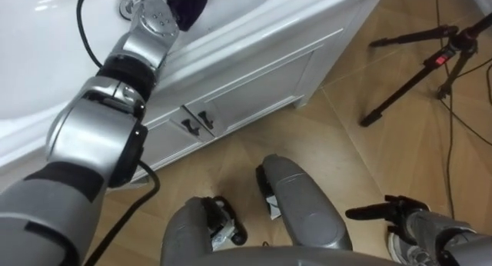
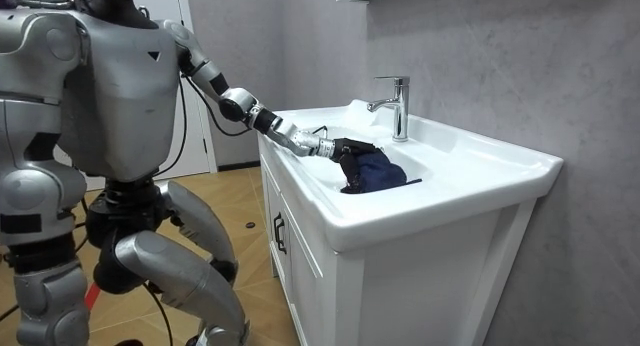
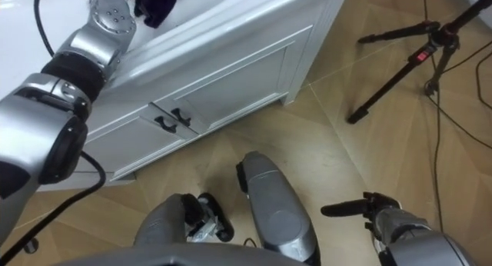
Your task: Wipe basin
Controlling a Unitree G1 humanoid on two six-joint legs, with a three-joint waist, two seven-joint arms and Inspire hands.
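Room: a bathroom corner with a grey plaster wall (image 2: 480, 56), a wood-plank floor (image 1: 346, 143) and a white door (image 2: 195, 86) behind the robot; a dark tripod (image 1: 430, 66) stands on the floor to the robot's right.
Surface: a white basin (image 2: 470, 168) is set in the top of a white vanity cabinet (image 2: 310, 276), which has two doors with dark handles (image 1: 196, 124). A chrome faucet (image 2: 398, 106) stands upright at the back rim. The white looks smooth and glossy.
Stance: the robot stands close against the cabinet's front with its knees bent, and its left arm is stretched out over the rim.
Task's thing: a dark blue cloth (image 2: 378, 173) lies bunched inside the basin, on the side nearer the robot and in front of the faucet.
Left hand: the left hand (image 2: 340, 147) sits on top of the cloth with its dark fingers curled down into the bunch, gripping it.
Right hand: the right hand (image 1: 400, 214) hangs low by the robot's side over the floor, fingers relaxed and holding nothing.
Step in hand: wiping, as I judge it, with the cloth pressed to the basin's near side.
Next move: probably sweeping strokes across the bowl toward the faucet and far side. The grip must hold the bunch together and keep it pressed down, or the hand could slide over the cloth on the slick surface.
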